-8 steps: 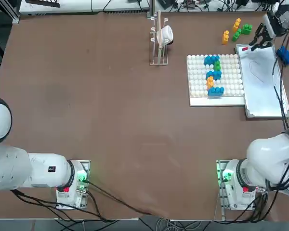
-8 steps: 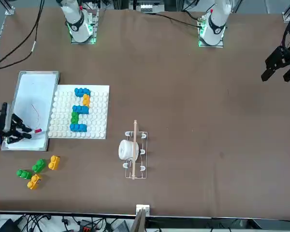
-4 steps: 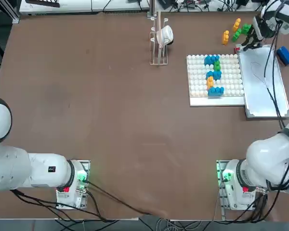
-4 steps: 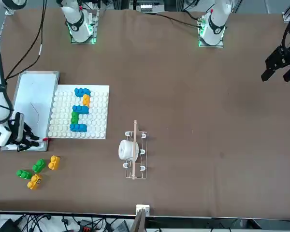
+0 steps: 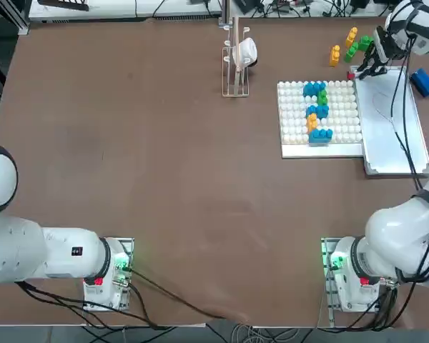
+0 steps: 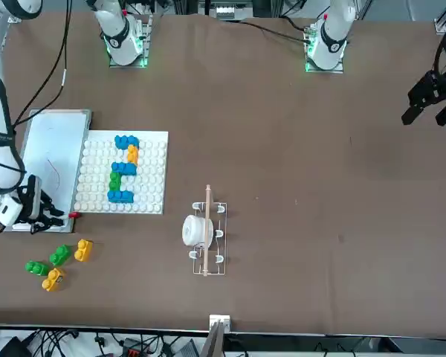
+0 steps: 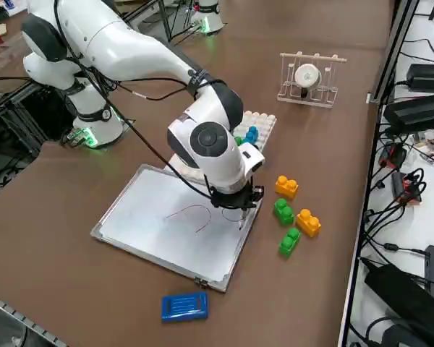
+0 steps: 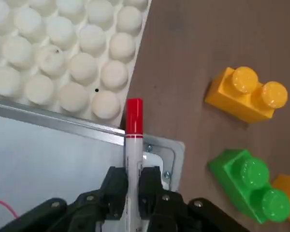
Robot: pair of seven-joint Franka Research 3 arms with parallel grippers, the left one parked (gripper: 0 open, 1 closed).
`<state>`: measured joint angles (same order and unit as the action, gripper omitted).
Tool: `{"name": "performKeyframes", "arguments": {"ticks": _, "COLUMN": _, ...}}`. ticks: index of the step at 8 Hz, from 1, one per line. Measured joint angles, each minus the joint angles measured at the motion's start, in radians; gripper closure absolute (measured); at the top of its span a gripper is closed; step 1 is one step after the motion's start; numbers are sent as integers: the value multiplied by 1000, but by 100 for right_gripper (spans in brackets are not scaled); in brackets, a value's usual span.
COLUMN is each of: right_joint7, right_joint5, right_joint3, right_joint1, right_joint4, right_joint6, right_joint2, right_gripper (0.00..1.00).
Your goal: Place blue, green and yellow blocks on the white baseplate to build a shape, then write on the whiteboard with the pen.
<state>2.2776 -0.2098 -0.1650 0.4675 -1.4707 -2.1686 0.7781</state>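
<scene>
My right gripper (image 8: 130, 176) is shut on the pen (image 8: 134, 124), a thin white marker whose red end points out past the fingers. It is down at the far corner of the whiteboard (image 7: 170, 224), where the board meets the white baseplate (image 5: 293, 125). In the top view, the gripper (image 5: 370, 64) holds the pen's red end (image 5: 350, 74) just off the board's corner. A red scribble (image 7: 195, 213) marks the whiteboard. Blue, green and yellow blocks (image 5: 317, 111) stand stacked in a figure on the baseplate. Loose yellow (image 8: 246, 99) and green (image 8: 249, 186) blocks lie on the table beside the gripper.
A smooth blue slab (image 7: 184, 306) lies on the table by the whiteboard's outer side. A small wire rack with a white roll (image 5: 237, 61) stands at the far middle of the table. Several loose blocks (image 6: 56, 264) cluster beyond the board's corner.
My right gripper has lowered the pen at the whiteboard's far corner by the baseplate and loose blocks. The jaws have stayed shut on the pen.
</scene>
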Motion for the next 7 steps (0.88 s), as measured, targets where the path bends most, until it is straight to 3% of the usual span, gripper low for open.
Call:
{"name": "performKeyframes", "arguments": {"ticks": 1, "right_joint7": -1, "right_joint5": 0, "right_joint3": 0, "right_joint1": 0, "right_joint4": 0, "right_joint6": -1, "right_joint2": 0, "right_gripper": 81}}
{"name": "performKeyframes", "arguments": {"ticks": 4, "right_joint7": -1, "right_joint5": 0, "right_joint3": 0, "right_joint1": 0, "right_joint4": 0, "right_joint6": -3, "right_joint2": 2, "right_gripper": 32}}
{"name": "performKeyframes", "arguments": {"ticks": 7, "right_joint7": -2, "right_joint5": -1, "right_joint3": 0, "right_joint1": 0, "right_joint4": 1, "right_joint6": -3, "right_joint2": 1, "right_gripper": 19}}
